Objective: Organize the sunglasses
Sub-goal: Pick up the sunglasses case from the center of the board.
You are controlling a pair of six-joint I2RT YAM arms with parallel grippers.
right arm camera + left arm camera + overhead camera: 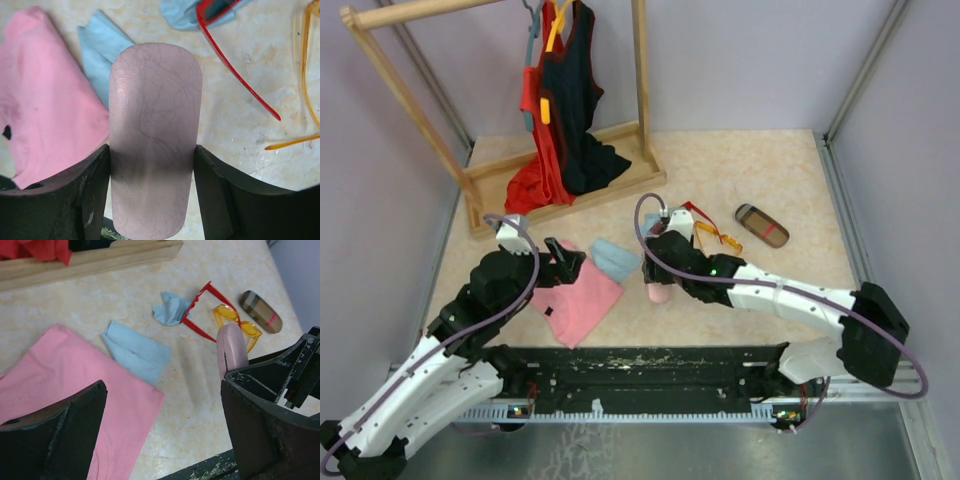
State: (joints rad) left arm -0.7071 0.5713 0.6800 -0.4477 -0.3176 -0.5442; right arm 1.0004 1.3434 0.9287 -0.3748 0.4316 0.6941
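Grippers first, nearest you: your left gripper [162, 390] hangs spread wide above the pink garment [60, 375] by the tabletop's near left edge. Your right gripper [152, 165] is clenched on the pink case [155, 115] near the middle. Just beyond lie the red sunglasses [199, 330], partly over a crumpled blue cloth [170, 309], with the orange-yellow sunglasses [240, 325] just beside them, rightward. The striped case [260, 311] rests farther right.

free tabletop [770, 165] beyond sunglasses [225, 315], wooden rack [643, 80] — blocks far left
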